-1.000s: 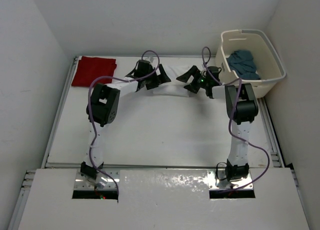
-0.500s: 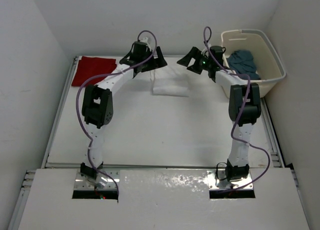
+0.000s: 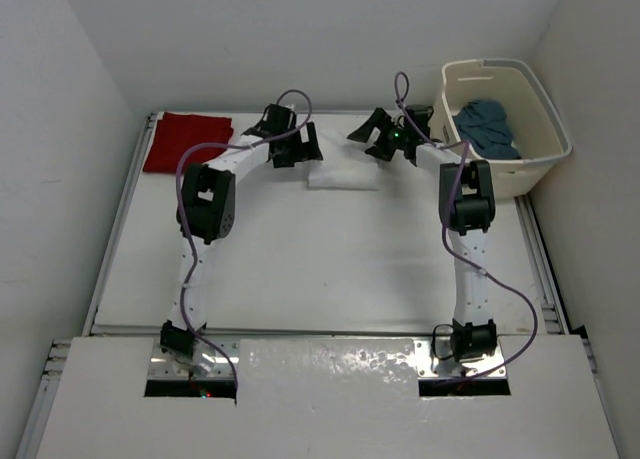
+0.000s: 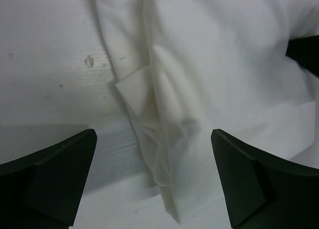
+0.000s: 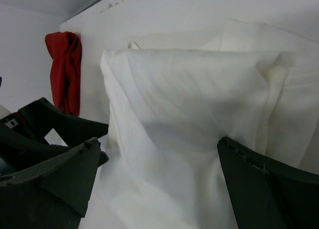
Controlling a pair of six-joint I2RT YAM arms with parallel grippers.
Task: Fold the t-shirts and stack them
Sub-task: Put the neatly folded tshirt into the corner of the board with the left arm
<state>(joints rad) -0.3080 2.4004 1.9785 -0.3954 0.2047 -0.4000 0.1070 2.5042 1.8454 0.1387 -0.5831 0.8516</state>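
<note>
Hovering at the far middle, left gripper (image 3: 298, 151) and right gripper (image 3: 372, 141) both wide open and empty over the folded white t-shirt (image 3: 343, 175), probably ready to pinch its ends and carry it onto the red t-shirt (image 3: 188, 141) at far left.

The white surface (image 3: 320, 259) carries a folded white t-shirt (image 3: 343, 174) near the middle of its far edge, lying flat with soft creases and a small flap of cloth poking out on one side. Left of the white t-shirt, well apart, a folded red t-shirt (image 3: 185, 141) lies at the far corner. Right of the white t-shirt stands a cream laundry basket (image 3: 545, 119). Just beside the white t-shirt, the paint shows small dark specks.
</note>
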